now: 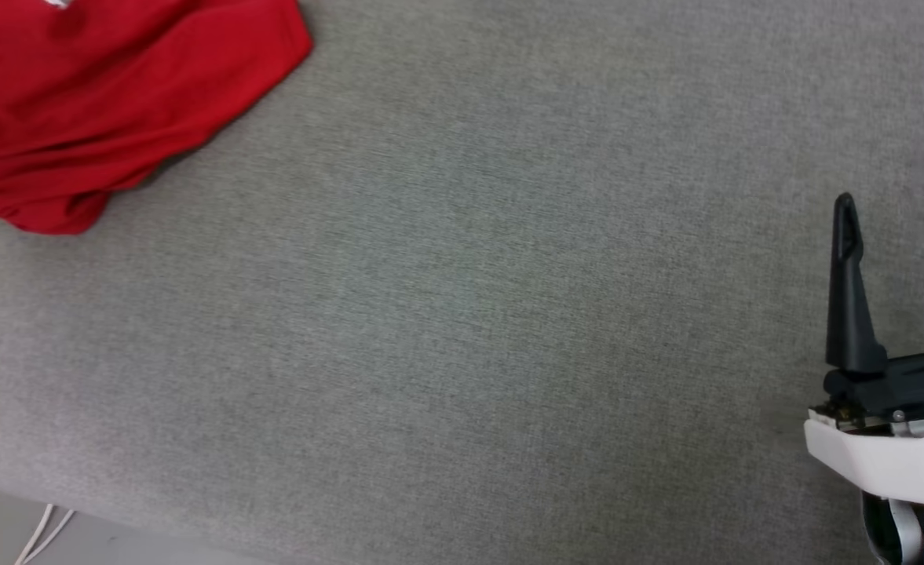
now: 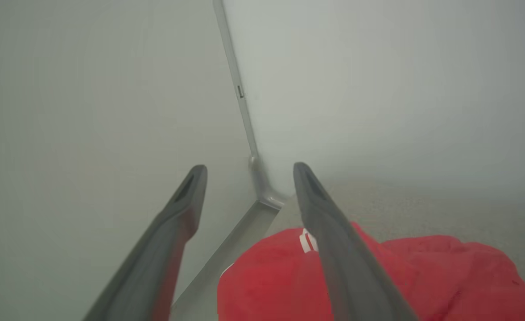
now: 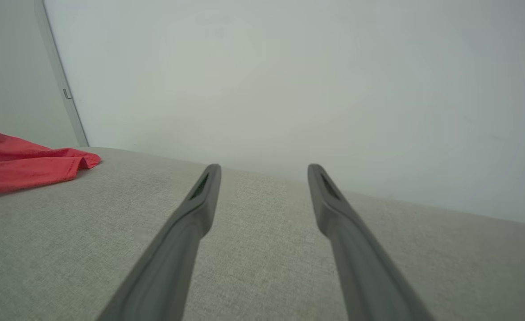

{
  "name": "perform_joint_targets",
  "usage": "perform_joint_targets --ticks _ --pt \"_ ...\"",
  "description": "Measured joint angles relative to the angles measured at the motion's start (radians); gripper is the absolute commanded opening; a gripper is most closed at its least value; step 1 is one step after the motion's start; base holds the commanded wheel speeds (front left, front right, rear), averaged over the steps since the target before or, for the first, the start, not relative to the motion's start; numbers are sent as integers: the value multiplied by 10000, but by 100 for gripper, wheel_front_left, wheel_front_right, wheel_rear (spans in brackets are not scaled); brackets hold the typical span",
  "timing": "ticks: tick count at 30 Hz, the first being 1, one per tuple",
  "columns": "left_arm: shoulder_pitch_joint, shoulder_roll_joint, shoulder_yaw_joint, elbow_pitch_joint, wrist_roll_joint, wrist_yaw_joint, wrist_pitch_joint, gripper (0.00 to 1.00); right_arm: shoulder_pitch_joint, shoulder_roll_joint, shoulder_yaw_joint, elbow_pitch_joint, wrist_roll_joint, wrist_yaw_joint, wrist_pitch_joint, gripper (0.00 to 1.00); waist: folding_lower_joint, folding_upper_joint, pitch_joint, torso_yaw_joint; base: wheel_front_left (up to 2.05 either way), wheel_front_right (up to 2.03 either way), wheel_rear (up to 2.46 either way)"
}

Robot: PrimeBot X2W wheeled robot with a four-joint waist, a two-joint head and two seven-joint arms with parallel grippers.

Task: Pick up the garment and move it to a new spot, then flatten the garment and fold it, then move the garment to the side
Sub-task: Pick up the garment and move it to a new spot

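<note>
One red garment [image 1: 116, 102] is lying bunched at the far left of the grey cloth surface [image 1: 462, 314], its long side slanting from near-left to far-right. Its far and left parts are running out of the head view, and a bit of white lettering is showing. Two grippers are showing: the left gripper [image 2: 249, 169] is hanging spread wide by the garment, and the right gripper [image 1: 896, 192] is gaping empty, well apart at the right.

On surface [image 1: 462, 314], garment [image 1: 116, 102] far left, right pincer [image 1: 896, 192] near right
</note>
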State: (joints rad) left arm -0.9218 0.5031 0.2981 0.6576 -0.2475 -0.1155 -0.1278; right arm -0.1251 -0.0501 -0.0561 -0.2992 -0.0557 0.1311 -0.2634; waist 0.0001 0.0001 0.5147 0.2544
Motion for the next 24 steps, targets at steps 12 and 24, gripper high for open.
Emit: perform_joint_targets --ticks 12,24 --pt "-468 1323 -3035 938 -4186 -136 5668 100 -199 0 44 -656 -224 0 0 100 0 0 1065 -493 0 0 0" --pt "-193 2288 -4984 523 -6391 -127 8788 100 -419 0 100 -800 -439 0 0 100 -1 0 1779 -690 0 0 0"
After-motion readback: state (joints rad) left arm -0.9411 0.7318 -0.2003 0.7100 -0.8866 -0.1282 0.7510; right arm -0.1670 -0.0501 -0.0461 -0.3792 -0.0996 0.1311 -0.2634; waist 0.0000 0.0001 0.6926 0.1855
